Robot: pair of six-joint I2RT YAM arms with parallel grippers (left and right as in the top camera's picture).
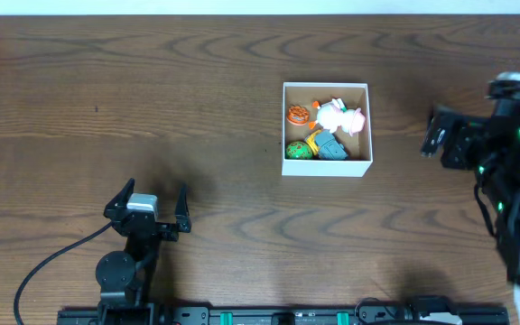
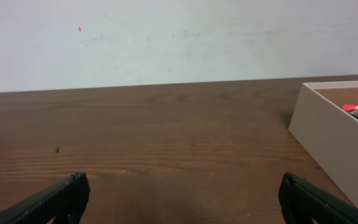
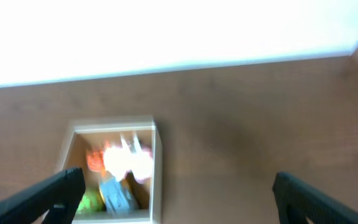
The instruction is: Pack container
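The container, a square white-walled box with a brown inside, stands right of the table's middle. It holds several small toys: a white and pink one, an orange one, a green one and a blue one. My left gripper is open and empty at the front left, far from the box; its view shows the box's corner. My right gripper is open and empty, raised to the right of the box. Its blurred view shows the box below left.
The wooden table runs to a white wall at the back. A black cable loops at the front left beside the left arm's base. A black rail runs along the front edge.
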